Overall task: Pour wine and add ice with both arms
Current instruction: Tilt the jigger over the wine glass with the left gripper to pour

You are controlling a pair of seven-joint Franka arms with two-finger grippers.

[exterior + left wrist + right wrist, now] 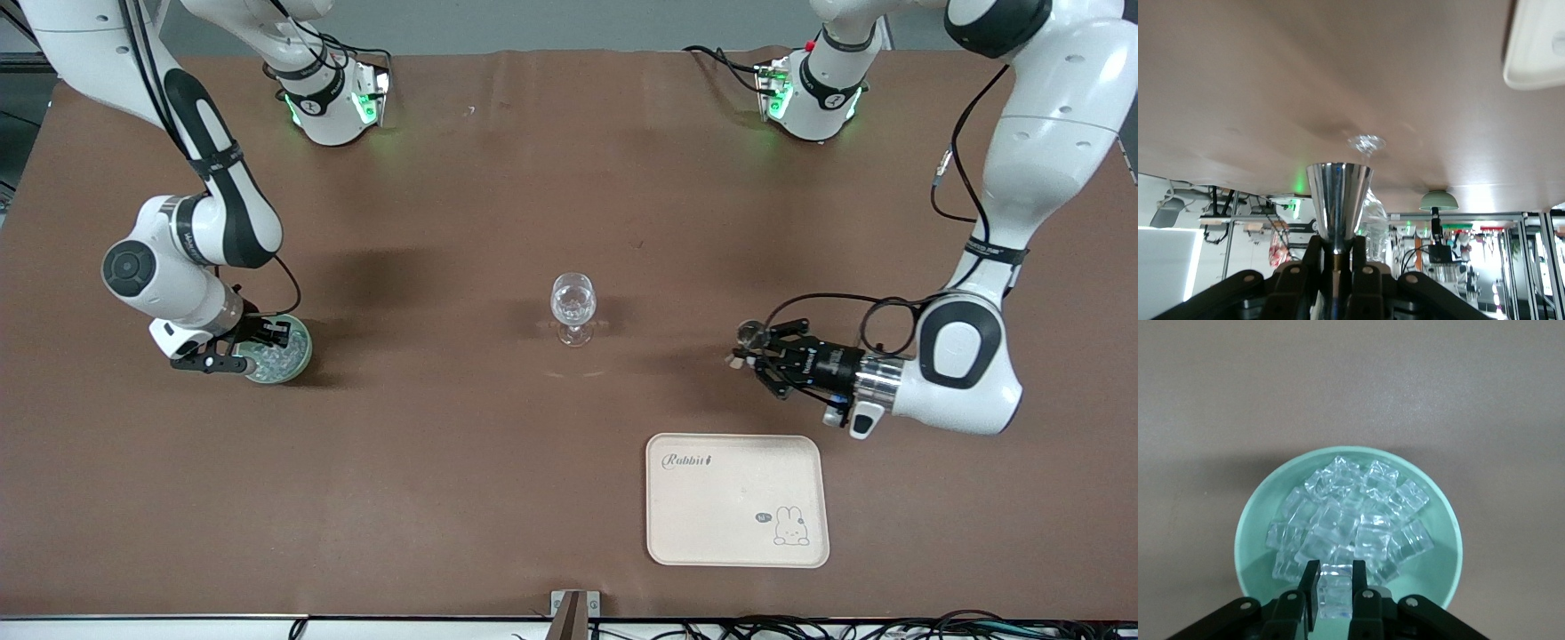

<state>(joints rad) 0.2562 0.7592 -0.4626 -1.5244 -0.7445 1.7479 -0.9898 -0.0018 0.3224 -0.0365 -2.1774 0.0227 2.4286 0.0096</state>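
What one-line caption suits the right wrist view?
Right gripper closing its jaws around a cube of ice in the green bowl.

Ice (1351, 523): clear cubes heaped in green bowl (1255, 520), toward right arm's end of table.

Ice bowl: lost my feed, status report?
Right pincer shut on one ice cube in green bowl. Left pincer holds steel cup beside wine glass. Nothing blocking.
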